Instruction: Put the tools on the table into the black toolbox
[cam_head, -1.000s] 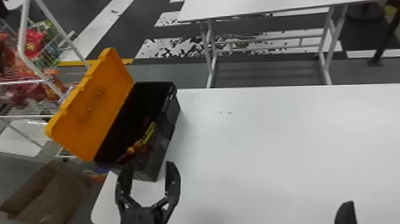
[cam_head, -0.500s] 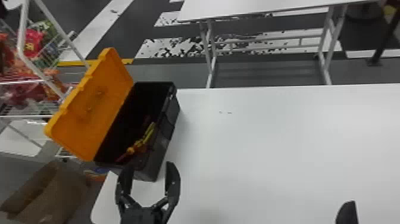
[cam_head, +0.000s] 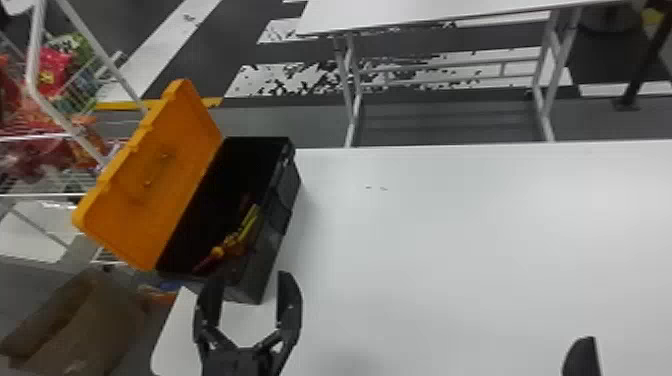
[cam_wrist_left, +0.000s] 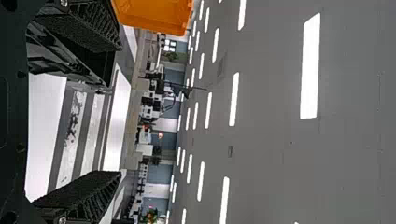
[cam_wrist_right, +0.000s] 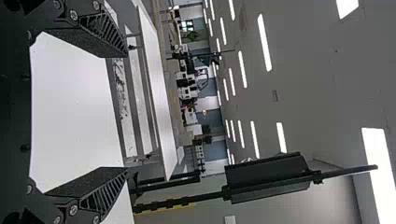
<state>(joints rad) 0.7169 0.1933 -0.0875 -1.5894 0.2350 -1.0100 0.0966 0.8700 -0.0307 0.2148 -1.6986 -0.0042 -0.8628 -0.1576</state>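
Tools (cam_head: 232, 244) inside black toolbox (cam_head: 270, 260), at left end of table (cam_head: 450, 250); lid (cam_head: 155, 182) raised. Left gripper (cam_head: 250, 278), near box's closer end, and right gripper (cam_wrist_right: 126, 112): fingers spread, empty. Loading step apparently complete; next move probably calls for backing left arm clear, avoiding box rim.

White bench (cam_head: 450, 250) carrying the black toolbox (cam_head: 275, 240)
The bench is spanning the frame's lower right; the black toolbox is standing at its left end, small dark marks (cam_head: 383, 189) showing near the centre.
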